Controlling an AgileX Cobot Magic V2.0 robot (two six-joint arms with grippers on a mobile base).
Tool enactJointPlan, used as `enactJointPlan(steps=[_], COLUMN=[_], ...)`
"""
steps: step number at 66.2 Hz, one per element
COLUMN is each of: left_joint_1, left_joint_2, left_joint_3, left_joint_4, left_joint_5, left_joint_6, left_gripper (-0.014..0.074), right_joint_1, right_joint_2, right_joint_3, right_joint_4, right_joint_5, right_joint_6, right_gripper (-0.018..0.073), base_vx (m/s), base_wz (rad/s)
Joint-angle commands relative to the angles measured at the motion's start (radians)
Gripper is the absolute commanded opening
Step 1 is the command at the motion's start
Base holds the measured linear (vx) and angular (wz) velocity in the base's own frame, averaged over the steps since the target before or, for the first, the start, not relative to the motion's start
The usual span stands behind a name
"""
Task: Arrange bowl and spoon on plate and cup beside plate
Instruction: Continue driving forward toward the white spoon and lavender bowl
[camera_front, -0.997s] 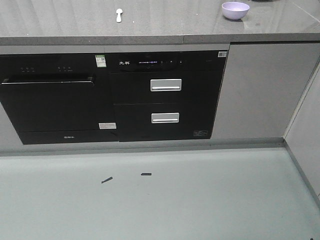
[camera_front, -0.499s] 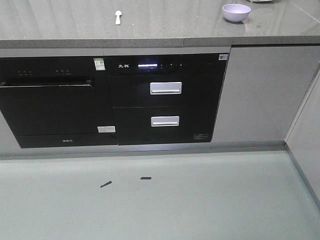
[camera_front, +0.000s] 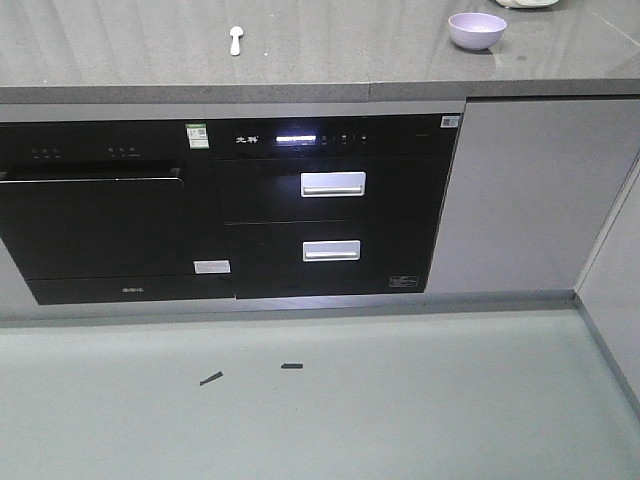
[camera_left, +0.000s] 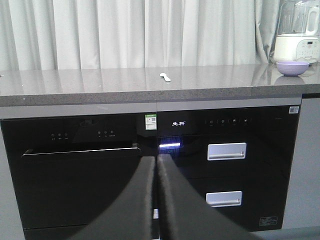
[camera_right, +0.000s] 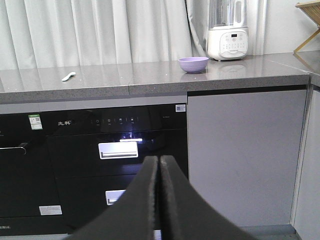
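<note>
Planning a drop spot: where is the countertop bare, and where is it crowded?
The widest bare stretch of countertop lies between the spoon and the bowl. It is also bare left of the spoon. The right end is crowded: the bowl sits close beside the white blender.

I saw a grey speckled countertop (camera_front: 330, 60) carrying three things: a small white spoon (camera_front: 236, 39) lying left of centre, a lavender bowl (camera_front: 477, 30) well apart to its right, and a white blender (camera_right: 228, 36) standing just behind the bowl

Pale spoon (camera_left: 165, 77), lavender bowl (camera_left: 293, 68) on countertop (camera_left: 100, 82)
</note>
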Motion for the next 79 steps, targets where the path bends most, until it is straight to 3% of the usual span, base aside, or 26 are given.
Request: enactJointPlan(steps=[1, 79], left_joint_1=[0.0, 0.0], left_joint_2=[0.004, 0.004], left_joint_3=[0.03, 0.03], left_joint_4=[-0.001, -0.001], left_joint_5=[-0.068, -0.068], left_joint_6=[-0.006, -0.006], left_gripper=[-0.0006, -0.0006], right_joint_1=[-0.006, -0.006], right_joint_2=[0.006, 0.006], right_joint_3=[0.016, 0.016], right_joint_4=[-0.011, -0.011], right_joint_5=[-0.076, -0.076], right_joint_6=[-0.009, -0.009], right_gripper=[-0.0005, -0.0005], base_vx=[0.07, 0.07], base_wz=[0.0, 0.01])
